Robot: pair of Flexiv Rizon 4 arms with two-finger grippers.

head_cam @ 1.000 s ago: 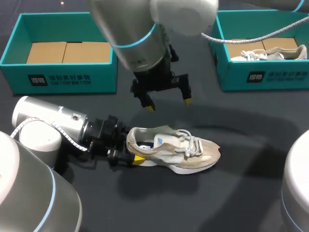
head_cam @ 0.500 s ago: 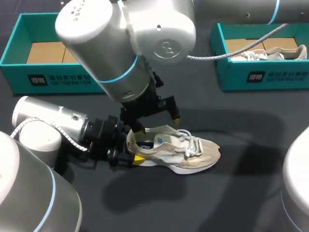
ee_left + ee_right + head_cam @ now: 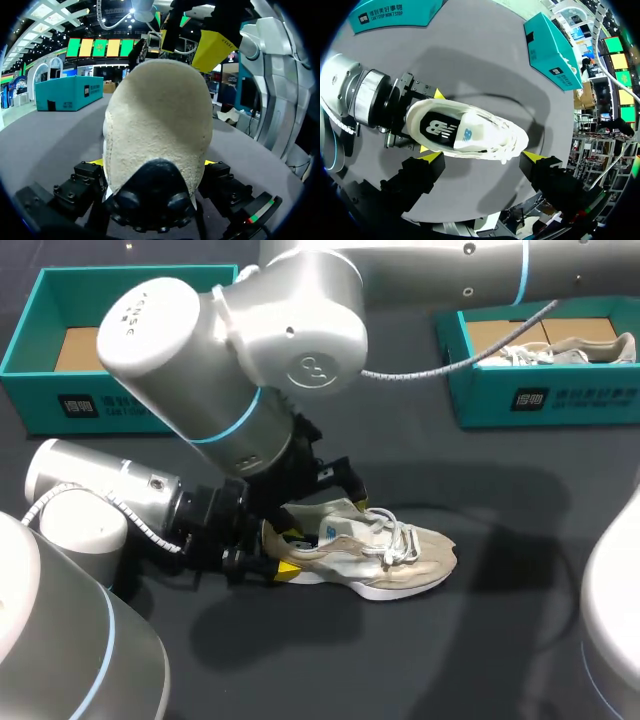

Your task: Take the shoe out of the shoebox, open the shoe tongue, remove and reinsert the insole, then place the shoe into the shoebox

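Clamping shoe [image 3: 370, 555] heel in left gripper [image 3: 278, 558], unboxing done; right gripper [image 3: 483, 159] spread wide over it, empty. Tongue opening, insole [image 3: 442, 131] swap, reboxing pending.

Beige shoe [image 3: 400, 560] with white sole and white laces, upright on its sole, outside both boxes, heel to the left and toe to the right in the head view. Dark insole [image 3: 440, 131] flat inside, seen through the mouth. Well behind, teal left box [image 3: 50, 390] lined with cardboard; teal right box [image 3: 560, 400] holding a second shoe [image 3: 560, 348].
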